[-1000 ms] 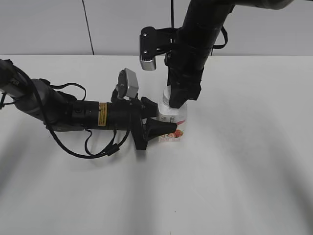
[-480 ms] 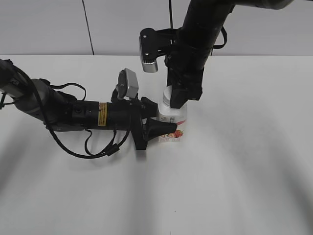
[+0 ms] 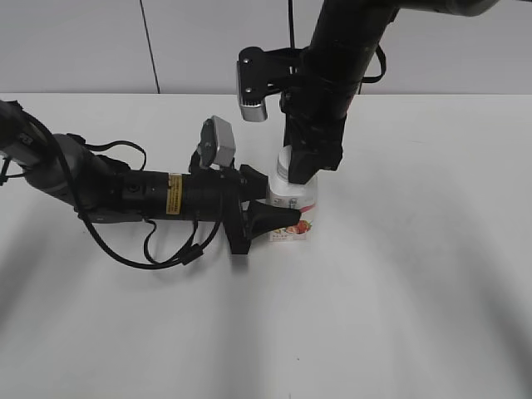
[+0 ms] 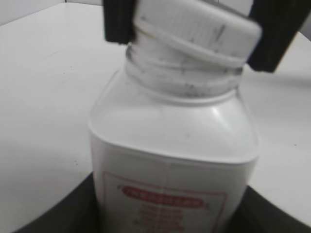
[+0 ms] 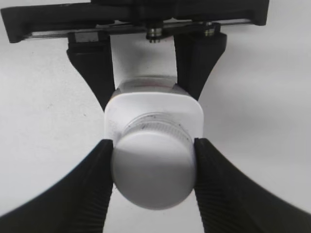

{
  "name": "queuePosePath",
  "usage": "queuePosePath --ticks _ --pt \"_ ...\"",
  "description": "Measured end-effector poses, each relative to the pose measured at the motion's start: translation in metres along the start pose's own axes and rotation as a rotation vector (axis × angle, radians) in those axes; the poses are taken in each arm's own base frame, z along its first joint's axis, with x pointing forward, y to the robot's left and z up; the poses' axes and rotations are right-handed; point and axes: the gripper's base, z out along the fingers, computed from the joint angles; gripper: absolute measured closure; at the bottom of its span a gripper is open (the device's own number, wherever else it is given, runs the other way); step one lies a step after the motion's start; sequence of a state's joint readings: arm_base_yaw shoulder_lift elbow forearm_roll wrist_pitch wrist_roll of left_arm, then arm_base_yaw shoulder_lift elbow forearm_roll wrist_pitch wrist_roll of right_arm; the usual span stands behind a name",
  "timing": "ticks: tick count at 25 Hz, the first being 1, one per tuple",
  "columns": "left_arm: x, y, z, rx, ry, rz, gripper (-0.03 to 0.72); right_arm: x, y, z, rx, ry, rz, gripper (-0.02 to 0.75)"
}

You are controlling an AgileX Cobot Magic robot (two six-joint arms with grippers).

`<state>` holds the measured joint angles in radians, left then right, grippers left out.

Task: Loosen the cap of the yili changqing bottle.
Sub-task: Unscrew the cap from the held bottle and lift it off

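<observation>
The yili changqing bottle [image 3: 293,204], white with a pink-red label, stands on the table. My left gripper [image 3: 271,213] comes in from the left and is shut on the bottle's body [image 4: 175,145], its dark fingers [image 4: 53,216] on either side. From above, my right gripper [image 3: 301,165] is shut on the white cap [image 5: 153,172], with ribbed black pads [image 5: 92,179] pressed on both sides. In the left wrist view the cap [image 4: 194,26] sits slightly tilted on the neck, and the neck ring shows below it. The right arm hides most of the cap in the exterior view.
The white table [image 3: 399,283] spreads around the bottle on all sides. A grey wall [image 3: 75,41] runs along the back. The left arm's cables [image 3: 166,249] loop onto the table beside its forearm.
The right wrist has turned slightly about the cap. The bottle and the left arm have stayed where they were.
</observation>
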<state>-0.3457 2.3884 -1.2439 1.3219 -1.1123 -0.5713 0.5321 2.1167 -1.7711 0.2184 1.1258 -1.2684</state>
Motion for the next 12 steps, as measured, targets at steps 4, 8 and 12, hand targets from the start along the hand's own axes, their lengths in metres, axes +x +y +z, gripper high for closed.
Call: queuePosePath --ticks 4,8,12 --pt "0.0000 0.0000 0.0000 0.000 0.000 0.000 0.312 0.0000 0.0000 0.0000 0.000 0.000 0.009 0.293" --pt "-0.0001 0.0000 0.0000 0.001 -0.001 0.000 0.312 0.0000 0.0000 0.0000 0.000 0.000 0.009 0.230" --pt "-0.0001 0.0000 0.0000 0.001 -0.001 0.000 0.312 -0.0009 0.0004 0.0000 -0.004 -0.010 0.018 0.209"
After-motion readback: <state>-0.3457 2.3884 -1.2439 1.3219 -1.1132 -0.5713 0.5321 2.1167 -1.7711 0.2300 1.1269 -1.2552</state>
